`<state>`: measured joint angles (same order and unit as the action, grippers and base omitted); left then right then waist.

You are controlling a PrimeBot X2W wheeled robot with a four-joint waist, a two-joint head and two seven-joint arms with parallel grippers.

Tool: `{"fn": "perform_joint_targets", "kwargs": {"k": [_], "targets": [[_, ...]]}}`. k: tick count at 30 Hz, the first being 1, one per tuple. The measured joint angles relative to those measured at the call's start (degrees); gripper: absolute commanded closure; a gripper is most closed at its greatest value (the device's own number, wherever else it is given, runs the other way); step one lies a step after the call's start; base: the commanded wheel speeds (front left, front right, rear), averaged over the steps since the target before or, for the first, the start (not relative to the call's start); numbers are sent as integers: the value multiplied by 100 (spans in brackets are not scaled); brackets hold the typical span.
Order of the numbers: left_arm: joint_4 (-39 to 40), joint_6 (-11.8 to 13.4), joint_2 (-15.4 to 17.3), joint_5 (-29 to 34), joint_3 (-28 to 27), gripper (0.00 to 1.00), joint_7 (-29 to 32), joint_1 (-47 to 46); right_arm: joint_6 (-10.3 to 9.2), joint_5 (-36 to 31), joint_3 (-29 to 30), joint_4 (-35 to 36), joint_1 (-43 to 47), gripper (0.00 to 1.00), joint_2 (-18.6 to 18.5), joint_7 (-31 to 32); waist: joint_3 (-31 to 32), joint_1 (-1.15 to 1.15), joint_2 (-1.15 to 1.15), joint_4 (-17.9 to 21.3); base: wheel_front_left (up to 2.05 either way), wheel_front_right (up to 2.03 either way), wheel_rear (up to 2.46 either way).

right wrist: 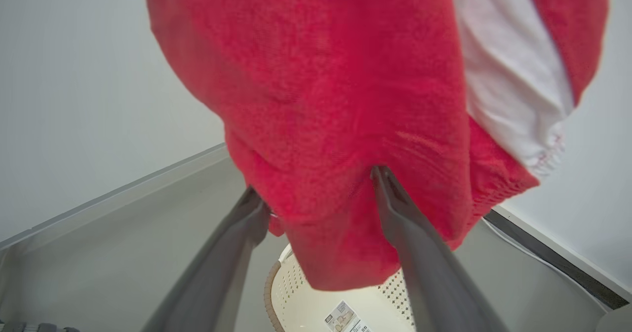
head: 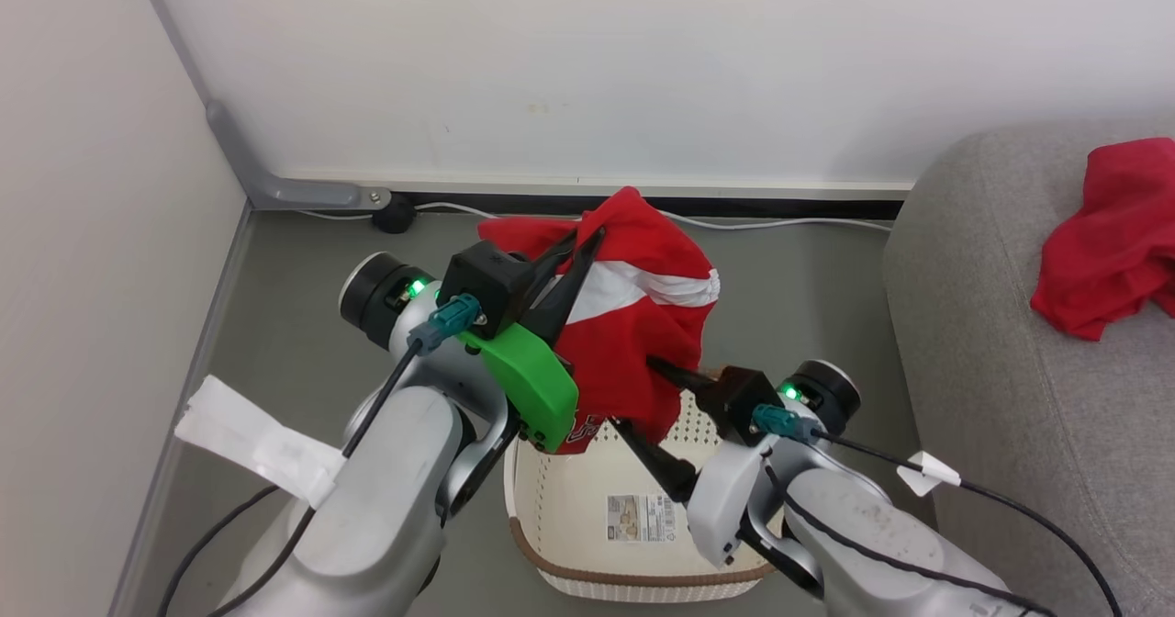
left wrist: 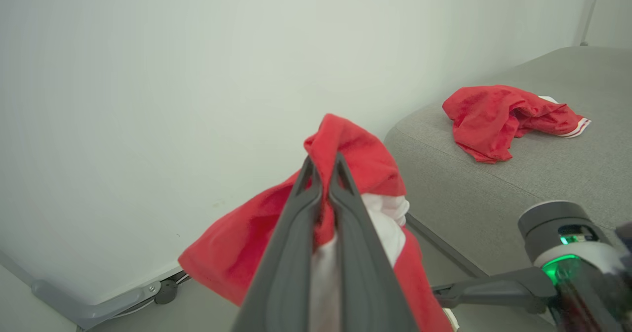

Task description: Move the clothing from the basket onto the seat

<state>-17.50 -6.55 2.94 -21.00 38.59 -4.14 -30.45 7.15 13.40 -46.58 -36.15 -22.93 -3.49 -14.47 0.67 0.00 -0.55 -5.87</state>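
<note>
Near the wall [head: 643, 66], left end effector [head: 587, 236] pinches clothing [head: 643, 323] above basket [head: 569, 507], right end effector [head: 632, 392] spread, seemingly touching.

The hanging garment [head: 643, 323] is filling the air above the basket [head: 562, 507], sagging between the right gripper's [head: 632, 392] spread fingers. The wall [head: 597, 66] is closing the far side. The seat [head: 991, 369], to the right, is offering open cushion beside the other garment [head: 1115, 231].
</note>
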Motion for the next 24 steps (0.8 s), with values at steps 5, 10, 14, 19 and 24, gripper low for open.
{"fn": "perform_joint_targets", "kwargs": {"k": [5,10,14,19,24], "targets": [[156,1,-3,-53,40,100,70,12,0,-51,-4,-113,-254,52,-2,-1,-26,0,0,-6,0,0,0],[279,20,-3,-62,36,100,114,43,0,30,-10,-162,-286,100,-1,-1,-46,0,0,-2,0,0,0],[333,134,8,-232,-96,100,131,221,0,141,-7,-172,-316,100,-2,-1,-59,0,0,48,0,0,0],[381,211,69,-310,-259,0,102,415,0,304,96,-171,-379,100,-3,-2,-73,0,0,178,0,0,0],[422,287,177,-361,-391,0,35,618,-7,342,294,-160,-420,100,-3,-2,-82,0,0,358,0,0,0]]}}
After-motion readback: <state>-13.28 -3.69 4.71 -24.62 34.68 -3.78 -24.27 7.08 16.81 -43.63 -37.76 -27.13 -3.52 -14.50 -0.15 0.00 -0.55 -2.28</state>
